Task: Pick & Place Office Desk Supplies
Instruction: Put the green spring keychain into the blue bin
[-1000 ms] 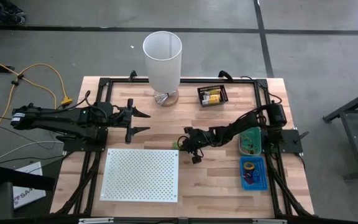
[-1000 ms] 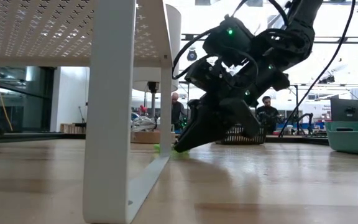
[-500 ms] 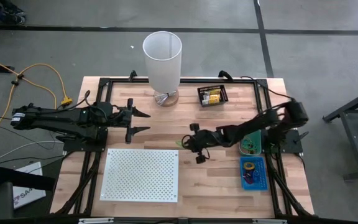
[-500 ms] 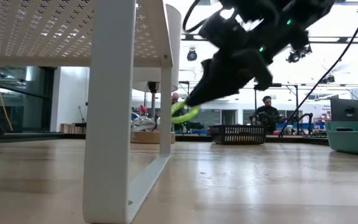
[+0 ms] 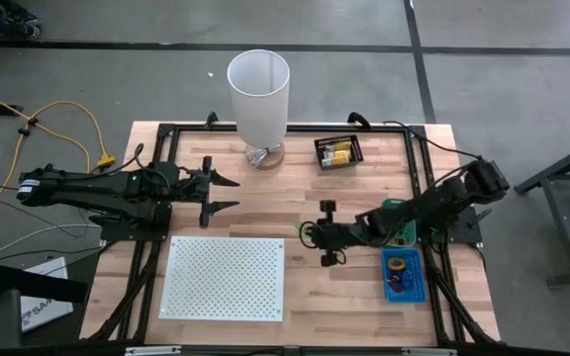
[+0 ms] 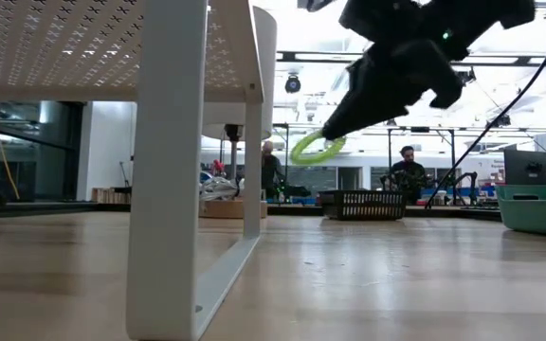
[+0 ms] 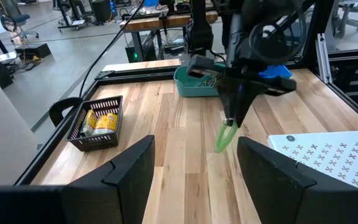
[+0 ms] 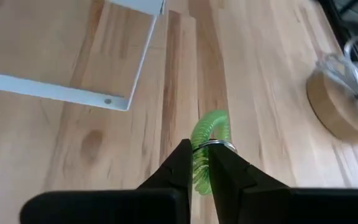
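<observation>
Right claw (image 6: 328, 135) pinching green loop (image 6: 313, 149), now lifted higher, drawn back from white board (image 5: 226, 277)

No readable text, labels, brands or numbers anywhere. Yellow packets (image 7: 100, 121) in the black basket (image 7: 79, 138) carry dark print, too small to read. White box (image 5: 46, 305) on the floor beside the bench has dark lettering, illegible.

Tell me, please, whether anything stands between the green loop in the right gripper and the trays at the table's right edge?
Nothing visible does. The right gripper holds the green loop clear above bare wood, and only the right arm's own links lie along the way to the green tray and blue tray.
</observation>
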Motion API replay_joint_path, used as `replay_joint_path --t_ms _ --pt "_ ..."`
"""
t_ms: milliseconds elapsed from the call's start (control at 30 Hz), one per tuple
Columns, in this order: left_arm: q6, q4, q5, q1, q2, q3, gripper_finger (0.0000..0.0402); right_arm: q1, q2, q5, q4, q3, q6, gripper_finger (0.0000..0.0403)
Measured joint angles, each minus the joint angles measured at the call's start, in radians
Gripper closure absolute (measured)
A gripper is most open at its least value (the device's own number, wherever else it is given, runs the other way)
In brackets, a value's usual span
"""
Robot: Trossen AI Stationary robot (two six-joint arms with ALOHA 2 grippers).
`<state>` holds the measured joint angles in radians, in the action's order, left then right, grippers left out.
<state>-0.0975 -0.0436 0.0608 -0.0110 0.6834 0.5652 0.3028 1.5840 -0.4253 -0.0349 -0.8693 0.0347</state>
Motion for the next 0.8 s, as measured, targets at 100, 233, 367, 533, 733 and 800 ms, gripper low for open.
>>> replay_joint_path --t_ms 100,233,367,533,733,800 --pt "0.000 0.000 0.000 0.000 0.000 0.000 0.0181 0.043 -0.009 -0.057 -0.075 -0.001 -0.083 0.0377" --pt "0.000 0.000 0.000 0.000 0.000 0.000 0.0181 0.121 -0.052 -0.131 -0.167 -0.003 -0.201 0.0377" --pt "0.000 0.000 0.000 0.000 0.000 0.000 0.0181 0.211 -0.093 -0.205 -0.280 -0.001 -0.349 0.0377" --pt "0.000 0.000 0.000 0.000 0.000 0.000 0.0181 0.329 -0.141 -0.272 -0.434 -0.001 -0.558 0.0377" --pt "0.000 0.000 0.000 0.000 0.000 0.000 0.0181 0.469 -0.165 -0.301 -0.620 -0.001 -0.798 0.0378" --pt "0.000 0.000 0.000 0.000 0.000 0.000 0.0181 0.514 -0.165 -0.299 -0.682 -0.001 -0.876 0.0378"
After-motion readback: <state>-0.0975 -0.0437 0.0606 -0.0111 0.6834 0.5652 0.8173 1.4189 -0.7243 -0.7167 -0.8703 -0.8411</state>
